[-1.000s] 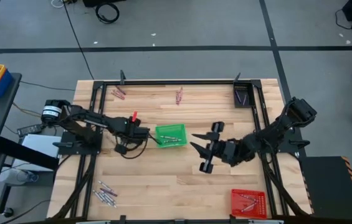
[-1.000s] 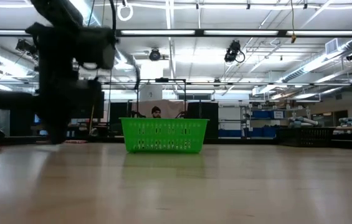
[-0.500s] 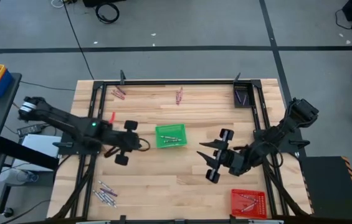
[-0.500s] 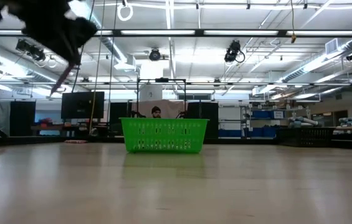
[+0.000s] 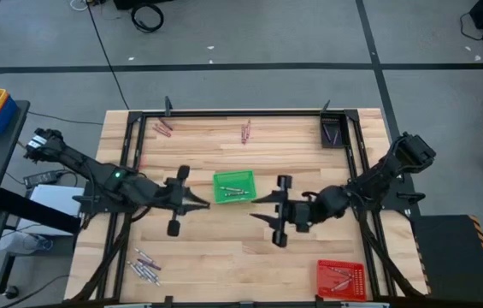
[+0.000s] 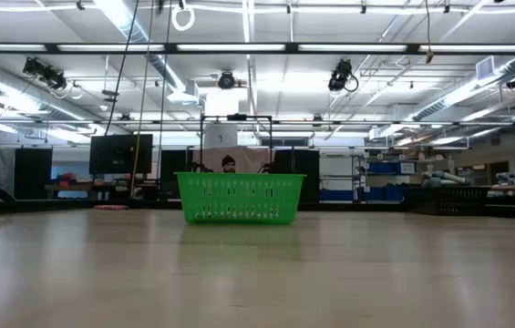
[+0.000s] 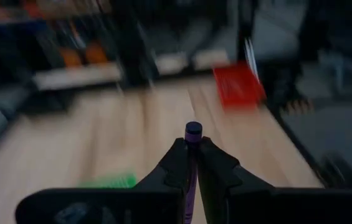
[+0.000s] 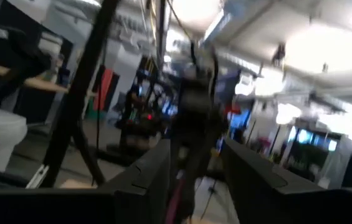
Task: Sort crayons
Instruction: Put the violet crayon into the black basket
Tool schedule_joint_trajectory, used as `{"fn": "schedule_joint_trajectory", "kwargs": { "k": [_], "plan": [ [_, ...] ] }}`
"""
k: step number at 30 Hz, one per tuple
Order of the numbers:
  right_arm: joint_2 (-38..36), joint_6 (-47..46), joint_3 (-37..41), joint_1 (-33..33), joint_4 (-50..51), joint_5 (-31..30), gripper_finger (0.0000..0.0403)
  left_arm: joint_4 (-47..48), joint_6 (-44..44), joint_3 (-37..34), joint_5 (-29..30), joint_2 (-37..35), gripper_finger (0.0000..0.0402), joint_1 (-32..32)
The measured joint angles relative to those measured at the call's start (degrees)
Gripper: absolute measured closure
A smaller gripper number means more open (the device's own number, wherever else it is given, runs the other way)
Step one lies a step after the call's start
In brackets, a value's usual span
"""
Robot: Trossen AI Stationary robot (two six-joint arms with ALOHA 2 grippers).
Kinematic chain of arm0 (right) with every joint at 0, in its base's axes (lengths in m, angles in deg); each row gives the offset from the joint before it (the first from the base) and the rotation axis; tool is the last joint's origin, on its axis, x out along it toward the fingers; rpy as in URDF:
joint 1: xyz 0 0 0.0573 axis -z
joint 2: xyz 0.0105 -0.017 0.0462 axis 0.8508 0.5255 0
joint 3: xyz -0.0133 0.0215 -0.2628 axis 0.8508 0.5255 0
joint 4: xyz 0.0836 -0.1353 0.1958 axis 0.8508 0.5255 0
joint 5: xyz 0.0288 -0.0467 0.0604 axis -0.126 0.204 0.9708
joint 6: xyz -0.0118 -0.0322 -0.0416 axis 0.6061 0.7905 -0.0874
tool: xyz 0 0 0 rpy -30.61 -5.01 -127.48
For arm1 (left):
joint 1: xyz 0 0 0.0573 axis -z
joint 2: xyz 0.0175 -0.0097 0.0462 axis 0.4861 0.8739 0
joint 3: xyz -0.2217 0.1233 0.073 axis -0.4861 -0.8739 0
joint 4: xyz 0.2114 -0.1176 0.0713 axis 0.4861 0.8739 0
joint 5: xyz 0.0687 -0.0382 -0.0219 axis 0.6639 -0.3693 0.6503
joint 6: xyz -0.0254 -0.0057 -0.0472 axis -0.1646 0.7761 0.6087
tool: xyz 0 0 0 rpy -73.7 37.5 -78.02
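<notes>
Crayons lie in small clusters [image 5: 145, 266] near the counter [image 5: 215, 244] edges and in the green tray [image 5: 233, 186] at its middle. The left tool [image 7: 192, 149] pinches a purple crayon [image 7: 192, 163], its long axis along the fingers, tip outward. The right tool [image 5: 261, 206] hovers beside the tray, its parted fingers holding nothing.

High view: even overhead light, soft short shadows under both arms, no glare on the wooden table [image 5: 224, 248]; sharp throughout. Low view: bright ceiling strip lights [image 6: 239, 47] behind and above the green basket [image 6: 240, 198] bloom slightly; tabletop nearer than the basket is soft, basket itself in focus. Left wrist view: dim, heavy motion blur on the background incl. the red tray [image 7: 238, 85]; only the purple crayon [image 7: 192, 149] tip reads crisp. Right wrist view: strong blur, blown-out ceiling glare, fingers dark w/ little detail.
</notes>
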Motion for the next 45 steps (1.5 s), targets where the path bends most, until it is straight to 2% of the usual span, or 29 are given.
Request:
{"fn": "schedule_joint_trajectory", "kwargs": {
  "k": [4, 11, 14, 17, 20, 29, 31, 33, 37, 45],
  "plan": [
    [0.0, -6.37, 0.0, 1.33, 5.9, -0.41, 0.0209, -9.79, -4.37, -0.02, 2.03, 0.13, 0.0374, -0.71],
    [0.09, -6.66, -2.44, -3.11, 17.07, -1.81, 0.0143, -28.33, -7.82, -3.66, 2.03, 3.36, 0.0374, -1.93],
    [0.09, -9.74, -8.27, -4.78, 27.99, -9.11, 0.0136, -39.42, -9.86, -7.05, 1.37, 5.95, 0.0374, -1.82],
    [1.43, -16.38, -13.93, -5.2, 41.56, -16.02, 0.0135, -45.41, -10.04, -8.99, 0.55, 7.73, 0.0374, -2.07],
    [2.82, -20.67, -17.39, -4.39, 47.61, -17.38, 0.0135, -45.7, -9.78, -9.44, 0.54, 8.41, 0.0374, -2.55],
    [3.51, -26.18, -18.08, 1.28, 41.28, -15.0, 0.0135, -45.37, -9.71, -9.49, 0.53, 8.37, 0.0374, -2.48],
    [3.66, -28.66, -18.08, 2.57, 40.33, -13.13, 0.0136, -45.05, -10.3, -9.47, 0.55, 8.67, 0.0374, -2.48],
    [3.78, -31.54, -18.12, 4.0, 40.3, -8.36, 0.0141, -44.6, -11.48, -9.42, 0.53, 9.33, 0.0374, -2.57],
    [4.6, -35.62, -18.09, 6.79, 40.41, 0.24, 0.0164, -44.4, -11.94, -9.42, 0.55, 9.39, 0.0374, -2.7],
    [5.81, -35.52, -18.08, 9.19, 40.56, 1.69, 0.0227, -42.75, -11.18, -9.42, 0.55, 9.42, 0.0374, -2.9]
  ]
}}
